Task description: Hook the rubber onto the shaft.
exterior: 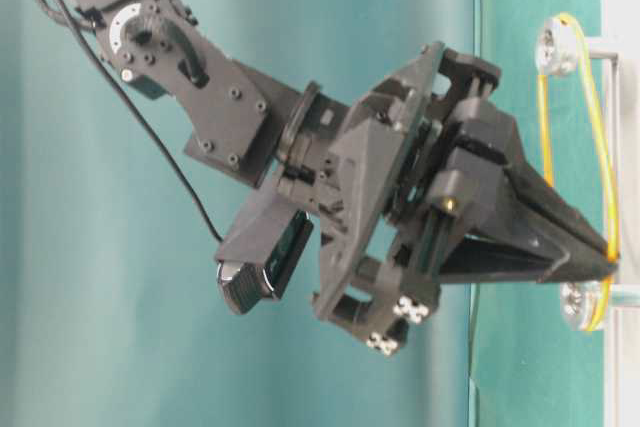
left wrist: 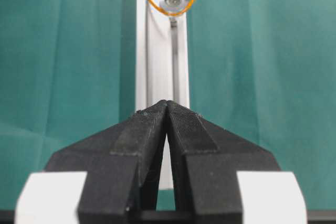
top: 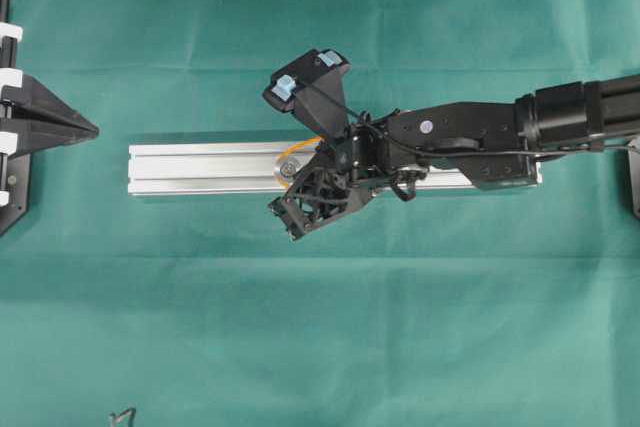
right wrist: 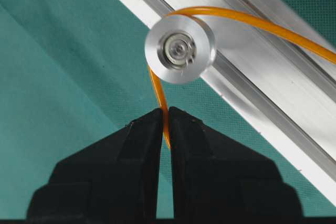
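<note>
The right wrist view alone shows the grip: the right gripper (right wrist: 165, 115) is clenched on the band (right wrist: 159, 94), its 2 black fingers (right wrist: 139, 145) pinching the orange strand at lower centre. From there the band rises, wraps the left and top edge of a round silver pulley (right wrist: 180, 49), and runs off to the right edge along the rail (right wrist: 273, 51).

The table-level view shows 2 pulleys (exterior: 556, 45) at the right edge, 1 high and 1 low, with the band strung between them and the fingertips meeting it by the lower 1.

Overhead, the right arm (top: 470, 132) reaches in from the right edge over the rail to mid-frame, wrist rolled so the gripper body sits askew.

The left gripper (left wrist: 167, 109) is clenched on nothing, at lower centre of its own view, pointing along the rail.
</note>
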You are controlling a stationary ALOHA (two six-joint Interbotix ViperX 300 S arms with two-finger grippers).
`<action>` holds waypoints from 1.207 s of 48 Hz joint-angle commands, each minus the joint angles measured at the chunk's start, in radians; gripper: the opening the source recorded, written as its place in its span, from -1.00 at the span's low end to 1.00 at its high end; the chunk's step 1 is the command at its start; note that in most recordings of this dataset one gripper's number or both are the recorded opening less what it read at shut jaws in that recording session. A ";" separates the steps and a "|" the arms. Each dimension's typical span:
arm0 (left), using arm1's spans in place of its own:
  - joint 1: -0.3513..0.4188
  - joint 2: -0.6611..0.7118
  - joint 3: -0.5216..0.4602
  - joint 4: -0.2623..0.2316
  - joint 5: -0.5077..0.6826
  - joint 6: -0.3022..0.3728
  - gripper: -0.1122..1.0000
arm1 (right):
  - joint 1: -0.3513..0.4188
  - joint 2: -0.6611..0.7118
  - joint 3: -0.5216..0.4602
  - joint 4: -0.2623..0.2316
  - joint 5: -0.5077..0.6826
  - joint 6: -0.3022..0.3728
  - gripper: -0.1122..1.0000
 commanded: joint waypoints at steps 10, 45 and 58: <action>-0.002 0.008 -0.032 0.003 -0.006 -0.002 -0.76 | 0.003 -0.075 0.029 -0.044 -0.005 0.000 -0.67; -0.002 0.009 -0.032 0.003 -0.006 -0.002 -0.76 | 0.005 -0.110 0.080 -0.067 -0.049 -0.038 -0.67; -0.002 0.008 -0.032 0.005 -0.008 -0.002 -0.76 | 0.003 -0.110 0.080 -0.069 -0.046 -0.046 -0.66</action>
